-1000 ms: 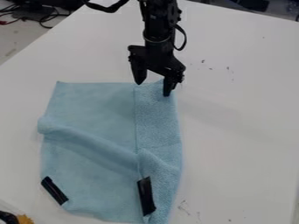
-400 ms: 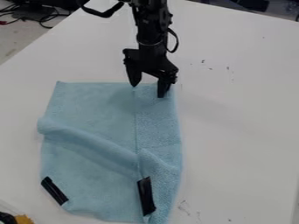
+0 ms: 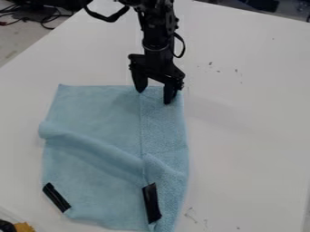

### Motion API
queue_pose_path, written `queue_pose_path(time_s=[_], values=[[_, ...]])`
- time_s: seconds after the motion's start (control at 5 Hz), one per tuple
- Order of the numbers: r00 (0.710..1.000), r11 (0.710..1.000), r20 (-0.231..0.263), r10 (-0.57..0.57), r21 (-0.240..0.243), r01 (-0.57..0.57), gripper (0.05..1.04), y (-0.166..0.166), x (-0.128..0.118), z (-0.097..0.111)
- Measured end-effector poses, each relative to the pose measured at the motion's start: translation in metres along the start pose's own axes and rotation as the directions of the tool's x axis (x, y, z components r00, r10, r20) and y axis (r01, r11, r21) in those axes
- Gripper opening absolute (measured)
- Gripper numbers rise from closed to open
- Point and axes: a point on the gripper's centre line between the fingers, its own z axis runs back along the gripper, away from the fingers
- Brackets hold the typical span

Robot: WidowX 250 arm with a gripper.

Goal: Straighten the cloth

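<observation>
The black gripper [image 3: 153,96] hangs at the cloth's top edge, right of its middle, with its two fingers apart, one on each side of the seam's upper end and the strip right of it. The light blue cloth [image 3: 97,106] lies on the table, its upper part fairly flat. A raised fold runs across it from the left edge down to the right. Its right strip is folded over along a vertical seam and is bunched lower down. Whether the fingertips touch the cloth, I cannot tell.
Two black strips, one at the lower left [image 3: 56,197] and one at the lower right [image 3: 152,203], lie on the cloth. The white table [image 3: 248,122] extends to the right. A yellow and black object [image 3: 23,227] sits at the bottom left corner. Cables lie beyond the table at upper left.
The gripper has moved a little to the left and then slightly down toward the cloth's top edge. The cloth looks the same.
</observation>
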Motion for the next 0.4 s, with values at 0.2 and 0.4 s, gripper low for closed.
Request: queue_pose_path(time_s=[0.2,0.4], values=[[1.000,1.000,0.005,0.001,0.000,-0.001,0.916,0.0005,0.0006,0.0000],[1.000,1.000,0.007,0.017,0.004,-0.017,0.621,0.0006,0.0006,-0.0011]])
